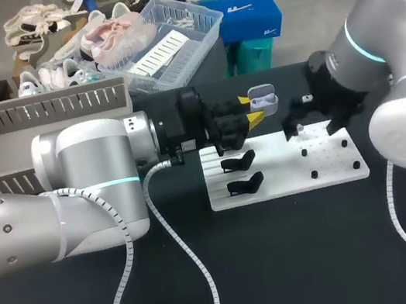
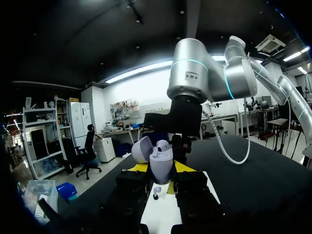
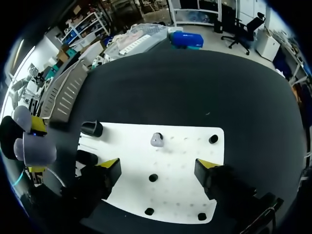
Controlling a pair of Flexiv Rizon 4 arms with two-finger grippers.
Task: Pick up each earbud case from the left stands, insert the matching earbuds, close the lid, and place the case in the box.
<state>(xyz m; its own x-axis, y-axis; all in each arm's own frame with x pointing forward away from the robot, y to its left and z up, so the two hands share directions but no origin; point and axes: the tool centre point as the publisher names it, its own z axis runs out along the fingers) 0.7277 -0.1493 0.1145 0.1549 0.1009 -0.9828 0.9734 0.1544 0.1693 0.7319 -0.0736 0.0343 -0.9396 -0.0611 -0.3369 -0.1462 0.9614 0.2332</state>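
Your left arm (image 1: pixel 86 161) is lying level across the table from the left, and its gripper (image 1: pixel 250 109) is clamping the earbud case (image 1: pixel 262 98), lid open, above the far edge of the white board (image 1: pixel 286 177). Your right arm (image 1: pixel 392 63) is hovering over that board. Its gripper (image 3: pixel 158 165) is spread wide, with a lone earbud (image 3: pixel 156 140) just ahead of it.

Shown: one open earbud case (image 1: pixel 262 98), one loose earbud (image 3: pixel 156 140), two black stands (image 1: pixel 239 163), four black pegs (image 3: pixel 213 139), one white board (image 1: pixel 287 184), one grey box (image 1: pixel 46 110).
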